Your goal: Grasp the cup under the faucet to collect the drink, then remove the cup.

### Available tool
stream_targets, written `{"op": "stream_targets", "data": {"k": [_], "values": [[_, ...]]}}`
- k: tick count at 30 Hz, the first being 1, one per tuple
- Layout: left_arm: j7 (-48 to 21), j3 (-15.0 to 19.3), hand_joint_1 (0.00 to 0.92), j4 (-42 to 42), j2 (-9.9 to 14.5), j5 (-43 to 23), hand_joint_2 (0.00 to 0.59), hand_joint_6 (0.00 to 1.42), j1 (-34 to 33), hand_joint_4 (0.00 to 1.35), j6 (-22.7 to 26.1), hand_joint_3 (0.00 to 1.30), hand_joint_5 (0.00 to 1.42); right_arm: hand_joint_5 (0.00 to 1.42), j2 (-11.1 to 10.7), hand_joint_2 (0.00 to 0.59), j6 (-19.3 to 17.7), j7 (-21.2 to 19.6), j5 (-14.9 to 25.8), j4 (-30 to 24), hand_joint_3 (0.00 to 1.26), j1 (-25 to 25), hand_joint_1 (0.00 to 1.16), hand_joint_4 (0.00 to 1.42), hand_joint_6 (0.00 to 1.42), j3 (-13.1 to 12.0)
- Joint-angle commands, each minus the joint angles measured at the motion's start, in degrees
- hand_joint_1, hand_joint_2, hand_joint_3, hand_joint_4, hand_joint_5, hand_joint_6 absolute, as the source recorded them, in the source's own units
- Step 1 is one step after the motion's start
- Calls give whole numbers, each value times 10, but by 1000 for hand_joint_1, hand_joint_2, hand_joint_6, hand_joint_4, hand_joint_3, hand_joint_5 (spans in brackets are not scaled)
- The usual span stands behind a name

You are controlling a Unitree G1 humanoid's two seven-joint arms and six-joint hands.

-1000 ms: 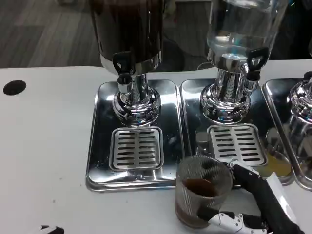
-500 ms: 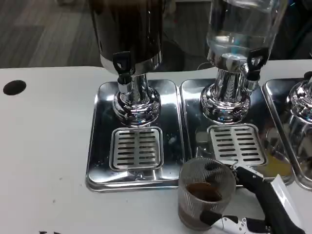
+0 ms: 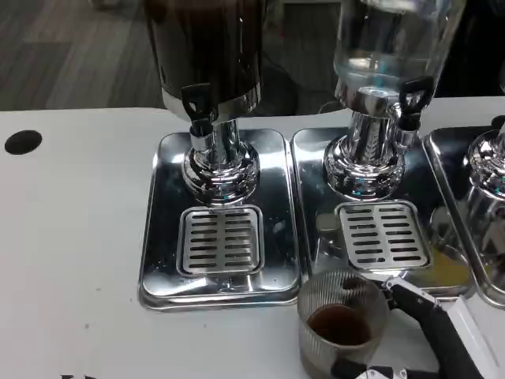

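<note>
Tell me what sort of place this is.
Likely a self-serve drink station set up indoors, perhaps in an office or lab: beverage dispensers, one dark and one clear, on steel drip trays on a white table, carpeted floor behind.

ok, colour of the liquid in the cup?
Dark brown, seen through the ribbed clear cup that the right hand holds; head view shows it best.

My right hand runs off the bottom edge, so I see only part of it. The cup base is cut off there too.
</note>
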Motion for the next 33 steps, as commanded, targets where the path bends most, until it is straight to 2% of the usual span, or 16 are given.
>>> {"op": "stream_targets", "data": {"k": [1, 7, 10, 18, 25, 33], "values": [[5, 3, 0, 3, -3, 3, 106, 416, 7, 110, 2, 238, 180, 621, -4, 87, -38, -47, -20, 22, 511, -18, 731, 553, 520, 1], [22, 12, 0, 2, -11, 12, 106, 416, 7, 106, 1, 238, 180, 621, -17, 92, -54, -113, -67, 55, 511, -29, 739, 553, 495, 8], [51, 24, 0, -5, -21, 26, 105, 367, 12, 50, -7, 192, 148, 621, -23, 93, -56, -139, -82, 68, 511, -35, 740, 553, 494, 15], [127, 67, 0, -24, -45, 44, 104, 270, 31, 0, -35, 102, 53, 621, -35, 93, -57, -183, -103, 92, 511, -44, 741, 553, 494, 40], [139, 92, 0, -28, -55, 42, 104, 260, 38, 0, -54, 88, 0, 621, -45, 93, -47, -231, -128, 110, 510, -53, 742, 553, 494, 69], [139, 102, 0, -23, -61, 34, 104, 260, 34, 0, -68, 86, 2, 551, -55, 86, -45, -254, -129, 112, 440, -57, 719, 480, 369, 93]]}}
